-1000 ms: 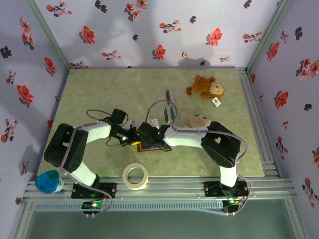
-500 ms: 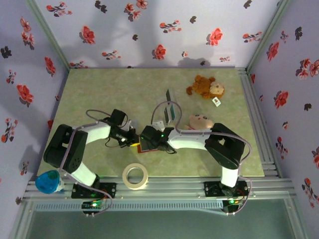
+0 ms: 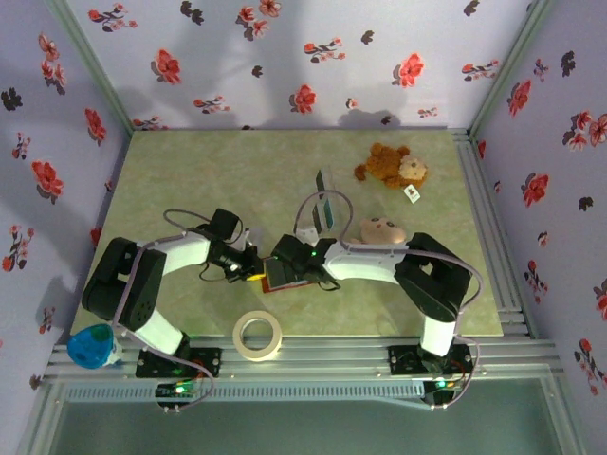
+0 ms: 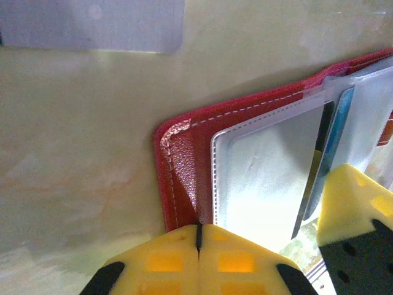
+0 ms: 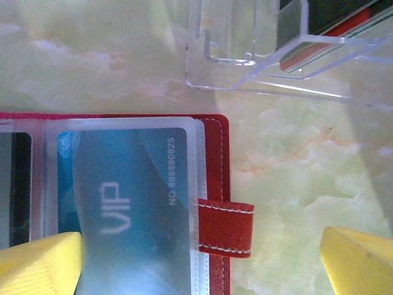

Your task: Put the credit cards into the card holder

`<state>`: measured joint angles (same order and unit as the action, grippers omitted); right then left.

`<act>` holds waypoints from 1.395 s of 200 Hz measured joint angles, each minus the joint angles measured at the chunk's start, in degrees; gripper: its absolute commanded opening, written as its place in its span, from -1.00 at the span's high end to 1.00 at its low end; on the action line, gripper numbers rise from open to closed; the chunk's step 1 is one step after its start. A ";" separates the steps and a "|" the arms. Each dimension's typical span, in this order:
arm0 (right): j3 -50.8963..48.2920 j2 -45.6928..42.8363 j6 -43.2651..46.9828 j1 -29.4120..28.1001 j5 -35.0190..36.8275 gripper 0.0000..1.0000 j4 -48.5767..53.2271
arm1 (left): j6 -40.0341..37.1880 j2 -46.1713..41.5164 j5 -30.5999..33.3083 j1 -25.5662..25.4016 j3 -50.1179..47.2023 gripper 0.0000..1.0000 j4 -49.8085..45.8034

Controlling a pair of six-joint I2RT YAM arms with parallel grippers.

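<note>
The card holder (image 3: 290, 283), a red wallet, lies open on the table between my two grippers. My left gripper (image 4: 198, 226) is shut, its yellow tips pressing on the wallet's red edge (image 4: 182, 178) beside a clear sleeve. My right gripper (image 5: 199, 264) stands wide open over the other side, straddling a teal VIP credit card (image 5: 126, 203) inside a sleeve next to the red strap loop (image 5: 225, 227). A dark card (image 4: 314, 175) and a teal one (image 4: 335, 138) show edge-on in the sleeves. More credit cards (image 5: 319, 15) stand in the clear slotted stand (image 5: 245, 70). A pale grey card (image 4: 92, 24) lies flat beyond the wallet.
A tape roll (image 3: 258, 336) lies near the front edge. A brown plush monkey (image 3: 391, 167) and a pale plush toy (image 3: 379, 228) sit to the right behind the right arm. A blue object (image 3: 92, 346) rests on the front left rail. Floral walls close in three sides.
My right gripper has shifted slightly to the right over the wallet, staying open. The left arm has not moved.
</note>
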<state>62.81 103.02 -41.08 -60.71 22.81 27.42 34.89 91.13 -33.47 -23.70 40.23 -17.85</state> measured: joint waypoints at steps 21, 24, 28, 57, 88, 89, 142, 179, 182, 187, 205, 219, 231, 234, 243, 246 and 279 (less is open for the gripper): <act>-0.09 -2.36 -0.09 0.46 -1.16 -0.99 1.25 | -0.04 -0.04 0.00 0.00 0.00 1.00 -0.24; -0.09 -2.71 -0.09 0.55 -1.46 -0.99 1.33 | -0.04 -0.07 0.00 0.00 0.00 1.00 -0.26; -0.09 -3.19 -0.09 0.81 -2.14 -0.99 1.40 | -0.04 -0.09 0.00 0.00 0.00 1.00 -0.26; -1.60 -7.30 0.28 3.65 -10.64 -0.99 -0.17 | -0.24 -0.37 0.00 0.00 0.04 1.00 -1.27; -9.51 -11.87 0.39 9.42 -25.16 -0.53 -8.00 | -0.46 -0.74 0.04 0.00 0.11 1.00 -2.86; -9.73 -11.93 0.17 9.57 -25.55 -0.52 -8.24 | -0.46 -0.74 0.02 0.00 0.11 1.00 -2.95; -14.27 -12.15 1.49 13.57 -38.82 -0.03 -14.34 | -0.83 -0.79 0.02 -0.02 0.33 1.00 -4.04; -14.27 -9.51 2.08 13.60 -40.46 -0.06 -16.90 | -0.83 -0.79 0.04 -0.02 0.33 1.00 -4.13; -14.27 -9.16 2.12 13.60 -40.52 -0.07 -16.96 | -0.83 -0.79 0.02 -0.02 0.33 1.00 -4.15; -14.27 -8.52 2.12 13.60 -40.72 -0.08 -17.09 | -0.83 -0.79 0.02 -0.02 0.33 1.00 -4.20; -14.23 -7.58 2.14 13.66 -41.86 -0.08 -18.12 | -0.81 -1.09 0.26 -0.02 0.33 1.00 -4.59; -14.23 -7.37 2.19 13.79 -42.91 -0.02 -19.50 | -0.83 -1.40 0.46 -0.02 0.33 1.00 -4.96; -14.23 -6.93 2.29 13.79 -43.98 -0.01 -20.44 | -0.83 -1.53 0.52 -0.02 0.35 1.00 -5.42; -14.23 -6.84 2.36 13.79 -44.35 -0.01 -20.68 | -0.81 -1.53 0.55 -0.02 0.37 1.00 -5.46; -14.23 -6.71 2.56 13.79 -44.98 0.00 -20.98 | -0.81 -1.55 0.59 -0.02 0.37 1.00 -5.53; -14.23 -6.69 2.58 13.79 -45.13 0.00 -21.03 | -0.79 -1.57 0.59 -0.02 0.39 1.00 -5.53; -14.23 -6.69 3.69 13.79 -45.81 0.01 -21.20 | -0.26 -3.39 0.46 -0.02 0.61 1.00 -6.05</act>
<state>48.58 96.33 -37.39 -46.92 -23.00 6.22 34.63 87.74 -33.01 -23.73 40.84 -23.90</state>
